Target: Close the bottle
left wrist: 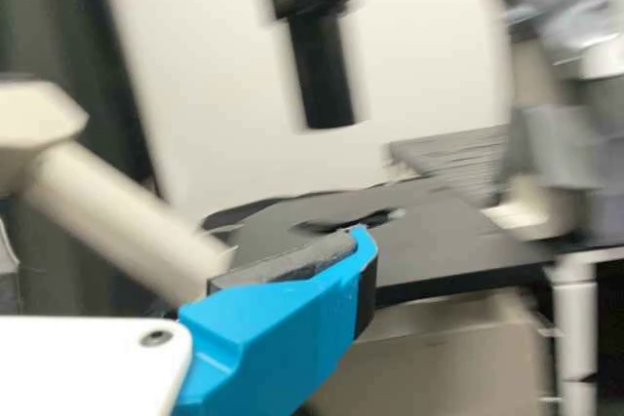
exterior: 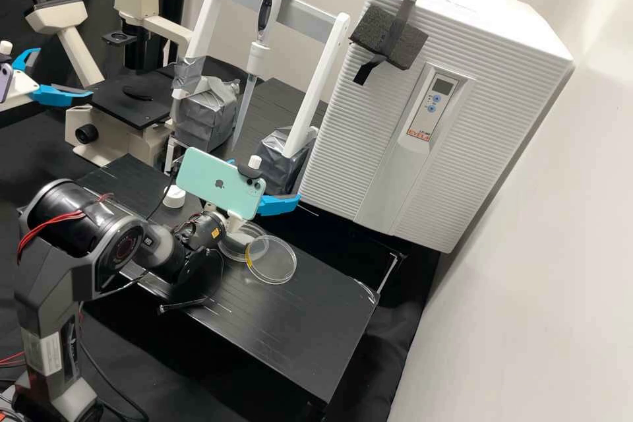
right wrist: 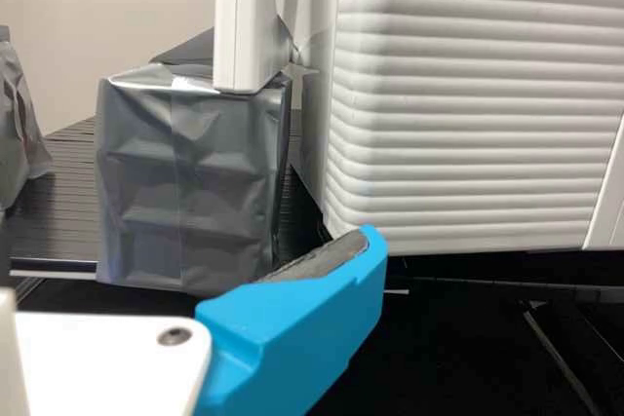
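The left gripper (exterior: 59, 72) is being held up at the far left, in front of the microscope (exterior: 112, 119) stage, with its jaws being held spread. One blue finger (left wrist: 292, 309) is being shown with its pad bare in front of the stage. The right gripper (exterior: 264, 181) is being held low near the middle of the tabletop (exterior: 297, 323), behind a mint phone (exterior: 221, 182) mounted at its wrist. Its jaws are likewise being held apart and pinching nothing, and one finger (right wrist: 302, 323) is being pointed toward the foot of the ribbed white machine (exterior: 435, 112) and a grey taped block (right wrist: 185, 192). The bottle (exterior: 175, 196) is being seen standing on the tabletop, just beside the microscope base and behind the right arm, apart from both grippers. Just its white top is being shown, and whether the cap is on tight cannot be told. Two clear dishes (exterior: 270, 266) are being seen lying overlapped just below the right gripper. A pipette (exterior: 258, 39) is being carried on the white stand (exterior: 316, 72) behind.
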Robot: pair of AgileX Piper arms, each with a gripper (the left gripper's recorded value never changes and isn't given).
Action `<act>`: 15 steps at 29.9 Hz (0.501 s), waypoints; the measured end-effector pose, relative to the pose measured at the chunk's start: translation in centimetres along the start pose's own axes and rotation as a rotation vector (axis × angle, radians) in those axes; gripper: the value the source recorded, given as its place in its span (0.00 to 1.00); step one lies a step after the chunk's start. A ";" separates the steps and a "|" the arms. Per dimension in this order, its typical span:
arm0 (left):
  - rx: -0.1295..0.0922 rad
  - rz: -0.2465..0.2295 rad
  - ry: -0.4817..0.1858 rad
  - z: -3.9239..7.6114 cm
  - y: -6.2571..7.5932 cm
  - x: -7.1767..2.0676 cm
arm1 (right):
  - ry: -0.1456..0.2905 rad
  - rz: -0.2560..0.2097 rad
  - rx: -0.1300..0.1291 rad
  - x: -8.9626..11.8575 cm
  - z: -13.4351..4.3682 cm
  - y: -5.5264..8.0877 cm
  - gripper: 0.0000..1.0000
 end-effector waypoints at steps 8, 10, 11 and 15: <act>0.016 0.041 -0.201 4.9 1.2 -0.26 | 0.000 0.000 0.000 0.0 0.0 0.0 1.00; 0.031 0.038 -0.259 6.0 1.2 -0.47 | 0.000 0.000 0.000 0.0 0.0 0.0 1.00; 0.043 0.033 -0.292 6.5 1.0 -0.62 | 0.000 0.000 0.000 0.0 0.0 0.0 1.00; 0.063 -0.001 -0.393 7.9 0.3 -1.61 | 0.000 0.000 0.000 0.0 0.0 0.0 1.00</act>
